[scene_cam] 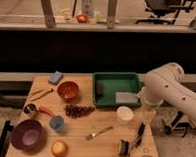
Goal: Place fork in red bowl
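Note:
The silver fork [99, 132] lies flat on the wooden table [107, 152], near the front middle, tines pointing to the front left. The orange-red bowl [68, 90] stands empty at the table's back left. My gripper [149, 116] hangs from the white arm [166, 89] at the table's right edge, beside the white cup. It is well to the right of the fork and touches neither the fork nor the bowl.
A green tray [117, 89] holding a grey block sits at the back right. Also here: a white cup [124, 114], black-handled utensils [138, 134], grapes [79, 110], a blue cup [57, 123], a purple bowl [27, 134], an orange [59, 149], a blue sponge [55, 78], yellowish sticks [40, 93].

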### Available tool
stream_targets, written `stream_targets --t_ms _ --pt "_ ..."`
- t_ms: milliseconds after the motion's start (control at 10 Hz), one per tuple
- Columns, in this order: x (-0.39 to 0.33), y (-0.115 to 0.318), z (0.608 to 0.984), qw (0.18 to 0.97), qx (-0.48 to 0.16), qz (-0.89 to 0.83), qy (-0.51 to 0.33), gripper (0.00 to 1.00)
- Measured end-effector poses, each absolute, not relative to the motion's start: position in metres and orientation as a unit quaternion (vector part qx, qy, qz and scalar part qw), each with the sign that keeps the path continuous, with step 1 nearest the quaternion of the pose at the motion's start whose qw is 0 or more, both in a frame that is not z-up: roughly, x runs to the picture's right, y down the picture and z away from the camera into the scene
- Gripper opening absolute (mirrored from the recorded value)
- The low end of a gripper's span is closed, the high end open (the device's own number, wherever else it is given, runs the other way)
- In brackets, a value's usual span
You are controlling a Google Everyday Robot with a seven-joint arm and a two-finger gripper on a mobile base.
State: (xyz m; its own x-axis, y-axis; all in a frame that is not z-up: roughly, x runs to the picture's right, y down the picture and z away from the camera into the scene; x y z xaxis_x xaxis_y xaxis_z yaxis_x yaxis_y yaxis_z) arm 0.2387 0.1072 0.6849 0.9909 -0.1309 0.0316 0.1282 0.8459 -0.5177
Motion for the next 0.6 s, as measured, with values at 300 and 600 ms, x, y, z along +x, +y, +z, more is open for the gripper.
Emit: stream_targets --t_ms 300,600 --pt "0.212 0.106 0.688 0.958 -0.269 -0.098 -0.007 0.8" --pt "0.194 0.108 0.691 0.955 -0.27 -0.123 -0.014 0.8"
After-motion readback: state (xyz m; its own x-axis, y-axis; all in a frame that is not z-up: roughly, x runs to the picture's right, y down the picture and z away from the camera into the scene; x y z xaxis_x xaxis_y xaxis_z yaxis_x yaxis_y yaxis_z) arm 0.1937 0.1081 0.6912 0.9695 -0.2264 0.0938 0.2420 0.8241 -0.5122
